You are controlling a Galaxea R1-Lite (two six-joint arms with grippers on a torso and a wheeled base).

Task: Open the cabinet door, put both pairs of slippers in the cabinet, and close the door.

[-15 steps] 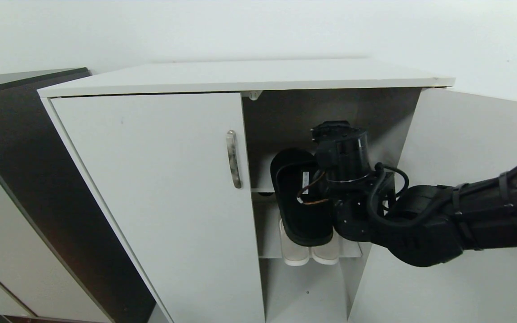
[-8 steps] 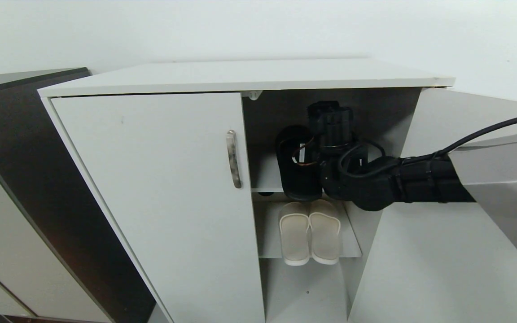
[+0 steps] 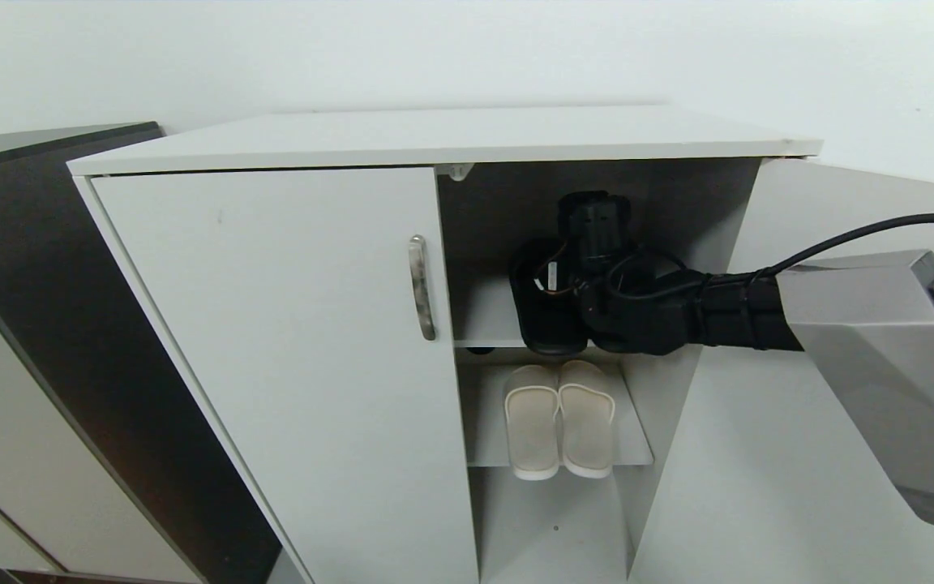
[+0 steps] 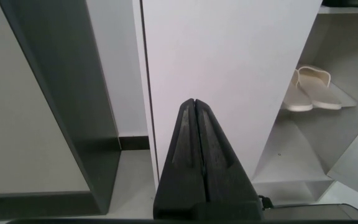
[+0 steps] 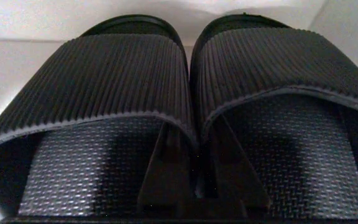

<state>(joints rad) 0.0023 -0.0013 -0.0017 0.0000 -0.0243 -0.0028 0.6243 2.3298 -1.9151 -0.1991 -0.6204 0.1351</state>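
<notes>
Right pincer (image 5: 194, 149) gripping two black slippers (image 5: 114, 81) (upper shelf (image 3: 483, 320)), two white slippers (image 3: 560, 418) below, left pincer (image 4: 194, 106) clenched

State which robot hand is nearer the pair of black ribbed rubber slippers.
Right. The right hand grips the black ribbed rubber slippers by their inner edges inside the white cabinet; the left hand hangs shut outside, facing the closed white door.

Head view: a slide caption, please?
Right gripper holds black slippers at the upper shelf, above the white pair.
</notes>
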